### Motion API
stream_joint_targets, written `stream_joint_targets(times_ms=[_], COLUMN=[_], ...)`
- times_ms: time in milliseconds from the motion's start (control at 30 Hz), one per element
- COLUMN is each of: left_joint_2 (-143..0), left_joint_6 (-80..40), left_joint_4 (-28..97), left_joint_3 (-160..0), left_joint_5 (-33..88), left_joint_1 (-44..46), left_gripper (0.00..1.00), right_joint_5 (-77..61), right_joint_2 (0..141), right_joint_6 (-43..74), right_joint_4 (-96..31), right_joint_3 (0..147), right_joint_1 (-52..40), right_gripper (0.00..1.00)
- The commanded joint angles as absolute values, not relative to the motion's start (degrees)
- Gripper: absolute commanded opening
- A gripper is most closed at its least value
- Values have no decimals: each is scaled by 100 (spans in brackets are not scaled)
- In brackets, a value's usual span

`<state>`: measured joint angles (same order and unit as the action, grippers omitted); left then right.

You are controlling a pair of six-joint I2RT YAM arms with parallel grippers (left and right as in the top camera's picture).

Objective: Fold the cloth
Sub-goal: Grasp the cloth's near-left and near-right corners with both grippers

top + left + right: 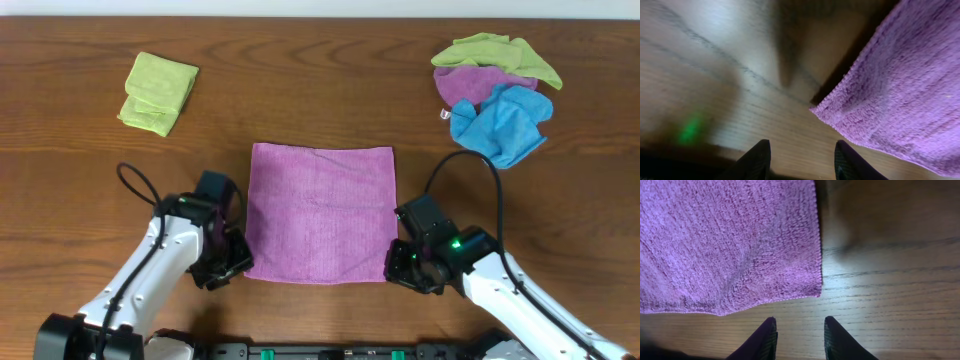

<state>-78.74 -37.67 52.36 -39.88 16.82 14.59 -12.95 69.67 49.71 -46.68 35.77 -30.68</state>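
Left gripper (232,262) sits at the near left corner of the purple cloth (320,212), fingers parted and empty; right gripper (397,265) likewise at the near right corner. Cloth lies flat, spread mid-table (300,90)

Ten o'clock on the dark brown wooden counter (320,80): a folded lime-green cloth (158,93), lying alone. Two o'clock, a loose heap, with a crumpled green cloth (497,55) on top, a crumpled purple cloth (470,85) beneath, and a bright blue cloth (502,122) bunched against them at six o'clock.
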Motion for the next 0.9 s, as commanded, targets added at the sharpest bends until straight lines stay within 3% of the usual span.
stream_joint_targets(times_ms=[0,400,867], left_joint_2=[-7791,-7789,-7800], left_joint_6=[-3848,-4338,-4383], left_joint_4=[5006,4265,3907], left_joint_3=[-3830,-3597,-3441], left_joint_5=[1754,722,720], left_joint_1=[1699,2333,2375], left_gripper=[45,48,48], right_joint_5=[-1315,-1398,-1400], right_joint_2=[6932,6932,6932], right_joint_6=[4856,4856,4860], right_joint_4=[-4648,-4563,-4499], right_joint_3=[3522,3514,3514], right_joint_1=[-2932,-2792,-2792], right_gripper=[32,32,31])
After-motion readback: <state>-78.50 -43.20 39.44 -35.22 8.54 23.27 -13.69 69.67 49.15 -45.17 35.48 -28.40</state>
